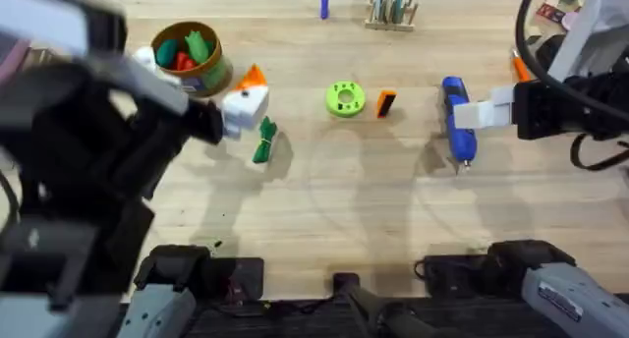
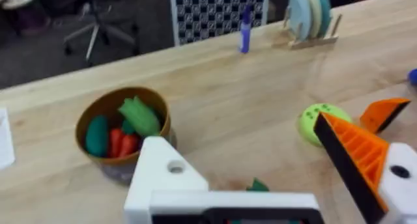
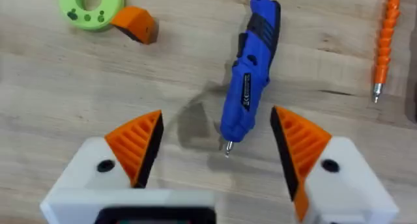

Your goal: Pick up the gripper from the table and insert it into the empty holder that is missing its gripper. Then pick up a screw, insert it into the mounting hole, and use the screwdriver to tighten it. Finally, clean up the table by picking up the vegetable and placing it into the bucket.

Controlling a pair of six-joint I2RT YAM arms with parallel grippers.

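1. Overhead view: the small flat half-orange, half-black gripper block [image 1: 385, 103] lies on the pale wooden table [image 1: 373, 210], just beside a lime-green round disc [image 1: 345, 98], so by my reading the insertion has not begun. The light wooden rack with teal, cream and blue plates [image 1: 392, 9] stands at the far edge, well apart from the block. The slim dark green toy vegetable [image 1: 264, 140] lies on the table near the short round bucket with its yellow-brown rim [image 1: 194, 59], not in it (the bucket already holds other toy foods). The left gripper [image 1: 245, 104] hovers just over the vegetable; the right gripper [image 1: 488, 113] is over the blue electric screwdriver [image 1: 457, 122].

2. Left wrist view: the left gripper's fingers [image 2: 355, 152] stand spread and hold nothing. The bucket [image 2: 124, 129] sits close by, and a tip of the vegetable [image 2: 257, 184] peeks out between the fingers. The rack [image 2: 311, 19] stands far off.

3. Right wrist view: the right gripper [image 3: 218, 142] is spread wide either side of the screwdriver [image 3: 247, 81], not touching it. The gripper block [image 3: 135, 23] sits just beside the disc [image 3: 91, 4]. I can pick out no screw, so screwing looks undone too; all three stages remain.
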